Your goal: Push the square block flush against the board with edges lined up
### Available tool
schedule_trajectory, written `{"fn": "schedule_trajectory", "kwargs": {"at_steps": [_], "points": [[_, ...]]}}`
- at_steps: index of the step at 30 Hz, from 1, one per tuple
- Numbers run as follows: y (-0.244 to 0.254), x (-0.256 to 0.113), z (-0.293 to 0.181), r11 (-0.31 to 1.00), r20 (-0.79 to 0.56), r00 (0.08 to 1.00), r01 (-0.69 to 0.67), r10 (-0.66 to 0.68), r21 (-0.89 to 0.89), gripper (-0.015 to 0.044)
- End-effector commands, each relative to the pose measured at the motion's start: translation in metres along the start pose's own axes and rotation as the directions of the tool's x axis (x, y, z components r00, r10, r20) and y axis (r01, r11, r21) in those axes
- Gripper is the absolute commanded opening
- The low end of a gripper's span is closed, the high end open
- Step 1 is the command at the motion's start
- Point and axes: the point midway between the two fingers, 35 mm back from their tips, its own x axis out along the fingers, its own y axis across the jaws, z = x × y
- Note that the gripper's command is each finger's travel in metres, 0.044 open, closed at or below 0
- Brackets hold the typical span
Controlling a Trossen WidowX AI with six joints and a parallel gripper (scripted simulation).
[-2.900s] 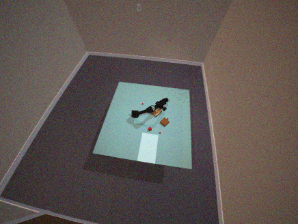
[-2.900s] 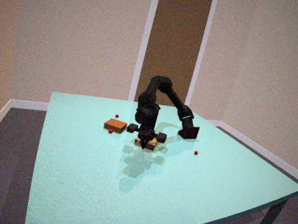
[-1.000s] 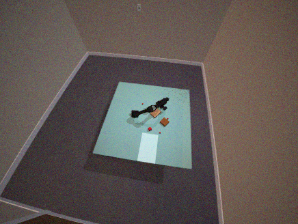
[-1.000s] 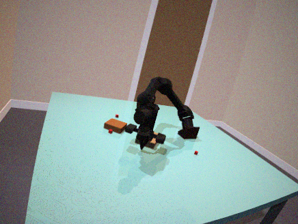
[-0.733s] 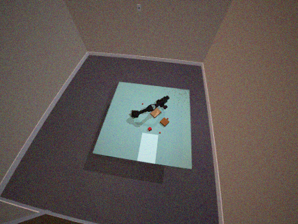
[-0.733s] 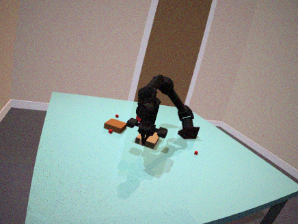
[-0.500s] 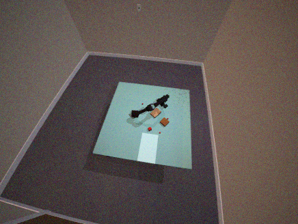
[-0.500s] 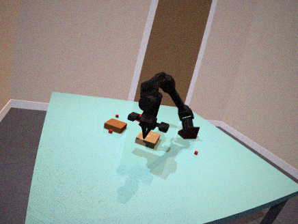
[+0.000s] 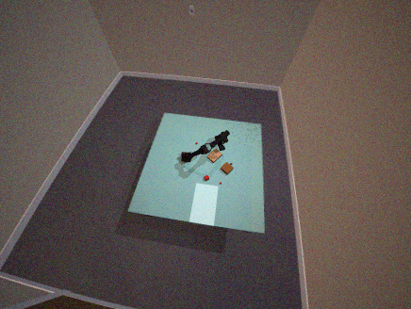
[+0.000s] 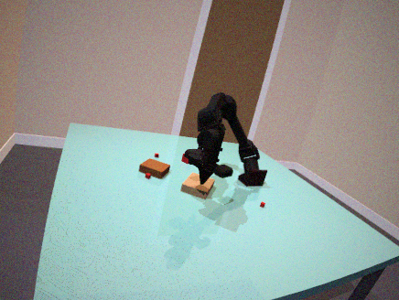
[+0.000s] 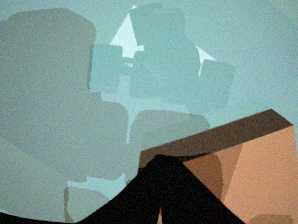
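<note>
A pale orange-brown flat piece (image 9: 215,156) (image 10: 192,183) (image 11: 265,165) lies on the table beneath and beside my fingers. A darker brown flat piece (image 9: 227,168) (image 10: 154,167) lies apart from it, with a strip of table between them. Which is the square block and which is the board, I cannot tell surely. My gripper (image 10: 202,182) (image 11: 164,164) is shut and empty, pointing down. In the exterior view its tips overlap the pale piece; in the wrist view they stand in front of its dark side edge. Whether they touch it is unclear.
A small red cube (image 9: 231,164) (image 10: 147,176) is close beside the brown piece. Another (image 9: 221,183) (image 10: 156,155) lies beyond it. A larger red thing (image 9: 206,178) (image 10: 185,158) is partly hidden behind my gripper in the exterior view. One more red cube (image 9: 196,143) (image 10: 263,204) lies near the arm's base.
</note>
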Motion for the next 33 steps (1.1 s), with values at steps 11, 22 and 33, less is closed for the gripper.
{"fn": "schedule_trajectory", "kwargs": {"at_steps": [11, 22, 33], "points": [[0.003, -0.002, -0.045, 0.893, -0.007, 1.000, -0.004, 0.008, 0.450, 0.0000], [0.003, 0.002, -0.084, 0.663, -0.013, 1.000, 0.005, 0.008, 0.749, 0.0000], [0.002, 0.005, -0.109, 0.480, -0.017, 1.000, 0.011, 0.007, 0.877, 0.0000]]}}
